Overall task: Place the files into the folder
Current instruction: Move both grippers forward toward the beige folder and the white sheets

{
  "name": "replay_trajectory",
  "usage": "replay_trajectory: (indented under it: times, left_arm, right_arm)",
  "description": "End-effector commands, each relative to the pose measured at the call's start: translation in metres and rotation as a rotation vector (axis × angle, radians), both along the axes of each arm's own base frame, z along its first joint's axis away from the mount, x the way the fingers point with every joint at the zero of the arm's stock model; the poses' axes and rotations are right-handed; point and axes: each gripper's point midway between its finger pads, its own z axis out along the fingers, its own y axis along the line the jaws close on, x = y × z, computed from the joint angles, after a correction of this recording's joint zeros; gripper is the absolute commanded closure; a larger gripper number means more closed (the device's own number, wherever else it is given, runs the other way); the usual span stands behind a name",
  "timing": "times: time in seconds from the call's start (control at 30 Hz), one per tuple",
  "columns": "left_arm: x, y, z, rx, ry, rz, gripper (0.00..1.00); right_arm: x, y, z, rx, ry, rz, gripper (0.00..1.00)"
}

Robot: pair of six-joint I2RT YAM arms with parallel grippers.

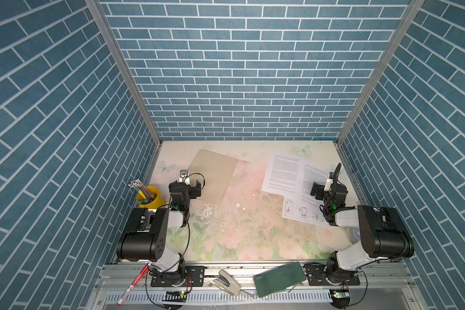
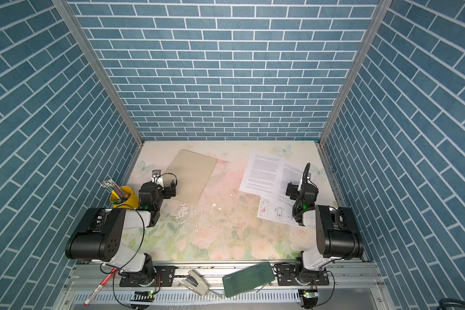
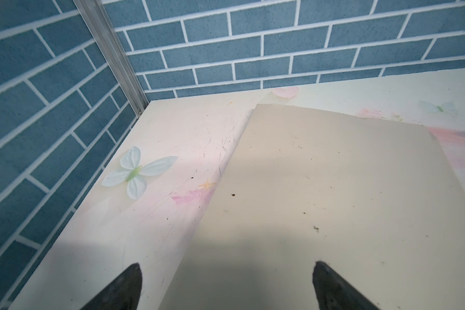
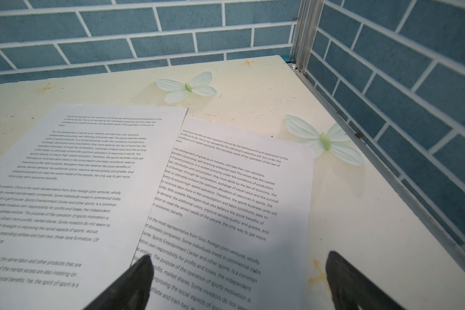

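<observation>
i see my left hand [image 3: 226, 268] spread wide and empty over the edge of the flat folder [image 1: 212, 177], far left on the counter [image 1: 253, 233]. right hand [image 4: 238, 256] gapes empty above the files [image 1: 282, 171], far right.

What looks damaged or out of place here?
The table cover is torn by the near corner of the folder, white flakes scattered beside it. The files lie askew, overlapping.
</observation>
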Motion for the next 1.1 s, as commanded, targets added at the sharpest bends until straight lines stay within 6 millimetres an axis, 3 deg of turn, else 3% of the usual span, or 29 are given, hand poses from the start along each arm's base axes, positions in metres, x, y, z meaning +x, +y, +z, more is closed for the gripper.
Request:
replay_trajectory:
  times: [0.0, 0.5, 0.63, 0.83, 0.93, 1.07]
  left_arm:
    - [0.001, 0.001, 0.003, -0.006, -0.006, 0.000, 0.00]
    - [0.001, 0.001, 0.003, -0.007, -0.007, -0.001, 0.00]
    - [0.002, -0.006, 0.007, -0.014, -0.005, -0.038, 0.00]
    - [0.002, -0.004, 0.045, -0.020, 0.044, -0.024, 0.00]
    - [0.001, 0.000, 0.064, -0.073, 0.050, 0.025, 0.00]
    - [0.008, -0.013, 0.079, -0.152, 0.135, -0.018, 0.00]
  right_arm:
    - [0.007, 0.000, 0.011, -0.037, -0.037, 0.022, 0.01]
    - [0.007, 0.000, 0.012, -0.035, -0.038, 0.022, 0.03]
    - [0.006, -0.009, 0.021, -0.041, -0.017, -0.033, 0.04]
    - [0.004, -0.013, 0.058, 0.036, 0.076, -0.094, 0.07]
    - [0.008, 0.005, 0.084, 0.143, 0.053, -0.033, 0.12]
    - [0.020, 0.033, 0.114, 0.342, 0.019, 0.046, 0.18]
